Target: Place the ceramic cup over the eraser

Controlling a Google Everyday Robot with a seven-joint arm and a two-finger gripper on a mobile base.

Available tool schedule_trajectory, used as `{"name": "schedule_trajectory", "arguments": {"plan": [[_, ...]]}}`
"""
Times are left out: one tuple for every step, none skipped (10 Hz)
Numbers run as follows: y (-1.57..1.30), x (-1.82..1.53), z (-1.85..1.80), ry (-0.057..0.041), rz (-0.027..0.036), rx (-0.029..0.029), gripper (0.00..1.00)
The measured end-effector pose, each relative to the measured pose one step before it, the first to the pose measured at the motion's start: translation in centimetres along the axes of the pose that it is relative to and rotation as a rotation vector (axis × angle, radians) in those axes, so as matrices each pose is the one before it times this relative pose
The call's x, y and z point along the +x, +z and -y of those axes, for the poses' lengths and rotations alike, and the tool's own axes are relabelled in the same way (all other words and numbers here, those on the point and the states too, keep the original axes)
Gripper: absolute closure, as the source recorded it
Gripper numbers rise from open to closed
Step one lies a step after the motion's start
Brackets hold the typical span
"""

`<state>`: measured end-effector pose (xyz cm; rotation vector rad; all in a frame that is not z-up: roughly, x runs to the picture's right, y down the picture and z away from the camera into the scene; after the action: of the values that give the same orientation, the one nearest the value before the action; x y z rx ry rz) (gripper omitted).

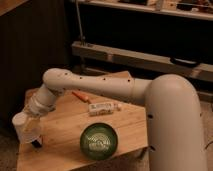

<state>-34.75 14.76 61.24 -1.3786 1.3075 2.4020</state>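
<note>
We see the gripper (pixel 31 125) at the worktop's (pixel 65 135) left front edge, clamped on the ceramic cup (pixel 25 129), which hangs tilted, just above the eraser (pixel 36 144). The eraser lies dark on the wood, partly hidden beneath the cup. Well apart: green bowl (pixel 100 140) at front, white box (pixel 104 107) mid-worktop, orange object (pixel 79 95) behind.

White arm, smooth rounded shells.
Fat cylindrical link (pixel 175 125) tapers via elbow to slimmer forearm (pixel 90 85); small dark holes dotted along shell. Ribbed wrist ring (pixel 39 106). Pale gripper (pixel 31 125) at lower left, past the wrist.
</note>
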Motion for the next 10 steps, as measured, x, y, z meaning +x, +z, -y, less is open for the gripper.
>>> {"name": "schedule_trajectory", "arguments": {"plan": [[0.665, -0.735, -0.098, 0.00469, 0.00333, 0.00293, 0.86], [0.368, -0.404, -0.097, 0.00307, 0.00249, 0.001, 0.78], [0.165, -0.338, -0.168, 0.01034, 0.00361, -0.00114, 0.64], [0.057, -0.127, -0.05, 0.0039, 0.00131, 0.00007, 0.56], [-0.011, -0.03, -0.056, 0.00259, 0.00032, -0.00073, 0.48], [0.088, -0.089, -0.054, 0.00361, 0.0017, 0.00126, 0.34], [0.042, 0.003, -0.019, 0.00039, 0.00046, 0.00187, 0.26], [0.059, 0.043, -0.02, 0.00119, -0.00117, 0.00301, 0.21], [0.016, -0.01, 0.001, 0.00134, -0.00149, 0.00114, 0.2], [-0.095, 0.045, -0.006, 0.00079, -0.00883, 0.00422, 0.2]]}}
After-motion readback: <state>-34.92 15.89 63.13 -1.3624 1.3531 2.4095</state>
